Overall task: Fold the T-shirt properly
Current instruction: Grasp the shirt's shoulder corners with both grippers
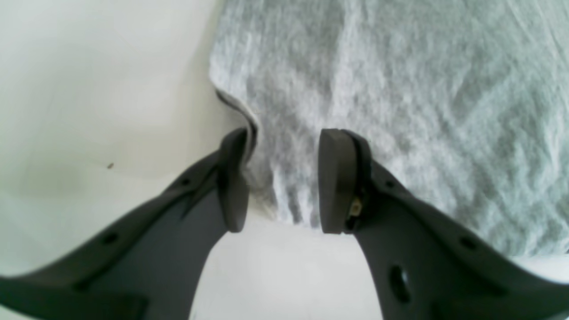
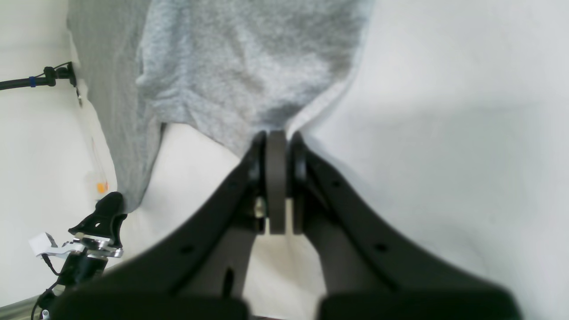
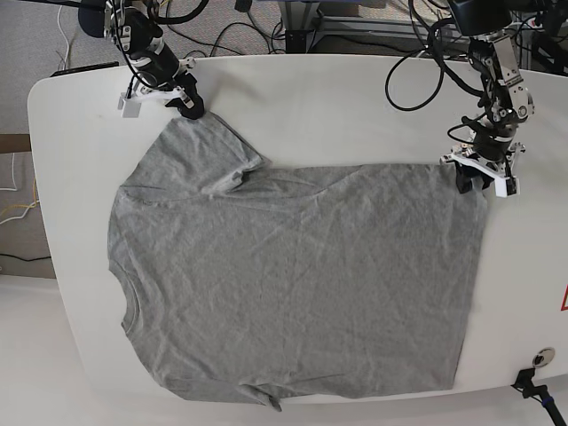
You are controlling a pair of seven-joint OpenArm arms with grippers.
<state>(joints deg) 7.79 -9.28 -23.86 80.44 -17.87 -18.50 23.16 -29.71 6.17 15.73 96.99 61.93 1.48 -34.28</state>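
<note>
The grey T-shirt [image 3: 293, 284] lies spread flat on the white table [image 3: 355, 98], plain side up, with the neck at the left and the hem at the right. My right gripper [image 3: 190, 107] is at the tip of the far sleeve. In the right wrist view it [image 2: 276, 144] is shut on the sleeve's edge [image 2: 249, 89]. My left gripper [image 3: 474, 182] is at the far hem corner. In the left wrist view it [image 1: 284, 178] is open and straddles the corner of the cloth [image 1: 378, 89], with one finger at the cloth's edge and the other on the cloth.
Black cables [image 3: 426, 53] hang over the table's far edge behind both arms. A small cable end [image 3: 532, 383] sits at the near right corner, and a red-and-white sticker [image 3: 563, 300] is at the right edge. The left arm's gripper also shows in the right wrist view [image 2: 109, 206].
</note>
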